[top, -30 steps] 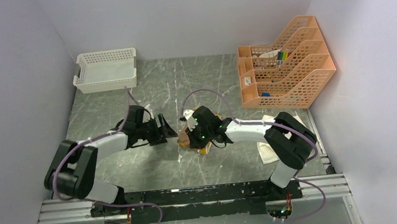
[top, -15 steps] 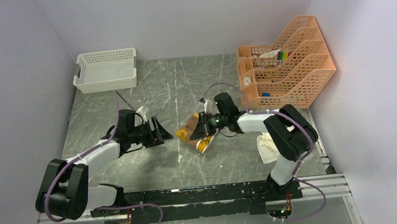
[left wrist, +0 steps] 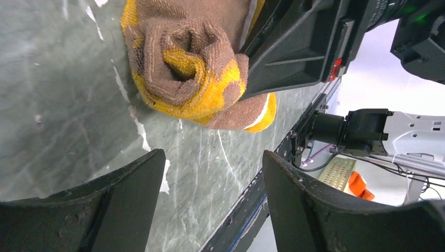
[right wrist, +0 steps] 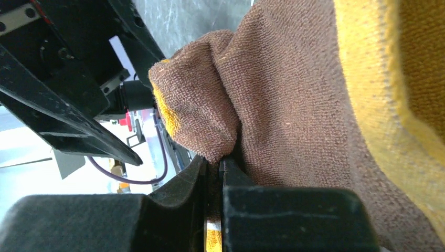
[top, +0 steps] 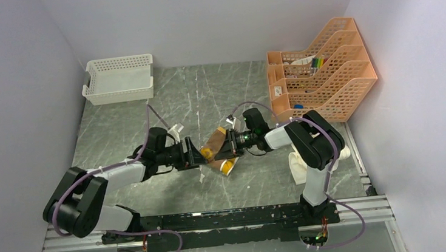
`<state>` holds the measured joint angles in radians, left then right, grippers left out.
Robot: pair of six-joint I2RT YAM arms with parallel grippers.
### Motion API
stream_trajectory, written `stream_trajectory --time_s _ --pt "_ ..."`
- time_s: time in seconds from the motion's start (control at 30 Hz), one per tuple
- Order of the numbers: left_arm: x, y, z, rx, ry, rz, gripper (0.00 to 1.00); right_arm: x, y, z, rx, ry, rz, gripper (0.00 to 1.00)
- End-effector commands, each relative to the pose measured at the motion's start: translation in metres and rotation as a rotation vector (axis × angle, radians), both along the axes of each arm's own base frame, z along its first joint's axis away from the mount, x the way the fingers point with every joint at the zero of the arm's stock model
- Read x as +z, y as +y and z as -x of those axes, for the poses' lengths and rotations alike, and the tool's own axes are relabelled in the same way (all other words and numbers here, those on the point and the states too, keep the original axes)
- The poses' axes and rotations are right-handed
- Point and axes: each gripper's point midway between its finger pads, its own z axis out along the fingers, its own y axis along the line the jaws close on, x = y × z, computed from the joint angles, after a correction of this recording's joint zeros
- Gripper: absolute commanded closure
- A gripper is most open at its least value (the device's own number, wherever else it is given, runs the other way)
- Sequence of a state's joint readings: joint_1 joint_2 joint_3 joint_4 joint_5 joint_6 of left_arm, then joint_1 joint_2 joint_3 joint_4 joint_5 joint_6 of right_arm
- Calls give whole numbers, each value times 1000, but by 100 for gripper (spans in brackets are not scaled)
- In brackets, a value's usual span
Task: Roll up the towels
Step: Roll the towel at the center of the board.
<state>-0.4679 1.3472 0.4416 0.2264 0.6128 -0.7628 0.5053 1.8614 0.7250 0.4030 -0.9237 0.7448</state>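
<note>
Right wrist view: right claw [right wrist: 220, 168] is pinched shut on a fold of the mustard-brown towel [right wrist: 294, 105], likely to hold its roll tight, the empty left claw [left wrist: 212, 157] gaping just opposite.

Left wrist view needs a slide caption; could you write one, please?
Left gripper, jaws open, faces the part-rolled yellow towel pinched by the right gripper.

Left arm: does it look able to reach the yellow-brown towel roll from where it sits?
Probably yes. The left gripper is open and faces the towel roll end-on, with only table between. The right gripper, shut on the towel roll, crowds its far side.
</note>
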Motion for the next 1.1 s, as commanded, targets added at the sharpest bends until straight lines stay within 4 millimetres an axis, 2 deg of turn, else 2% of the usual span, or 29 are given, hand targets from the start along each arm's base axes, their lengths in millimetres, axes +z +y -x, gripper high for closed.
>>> stream_trajectory --time_s 0.0,0.13,0.33,0.57,0.73,0.87,1.07 --pt "2 -20 -2 -17 -23 60 21 6 3 4 20 11 -29 100" --pt "-3 -32 0 -35 -15 58 21 5 8 8 43 25 -26 99" --pt "-8 -37 -4 -36 -24 51 21 -2 17 19 66 51 -13 97" --pt "-16 -34 -9 -3 -27 32 21 -9 20 31 78 77 -6 96" --pt "-41 -33 -8 25 46 7 29 -9 20 35 84 83 -7 96" --pt "-54 -24 -12 113 77 -25 30 -10 17 38 92 83 4 96" --pt "-48 -19 -21 206 57 2 29 -15 13 45 101 93 12 95"
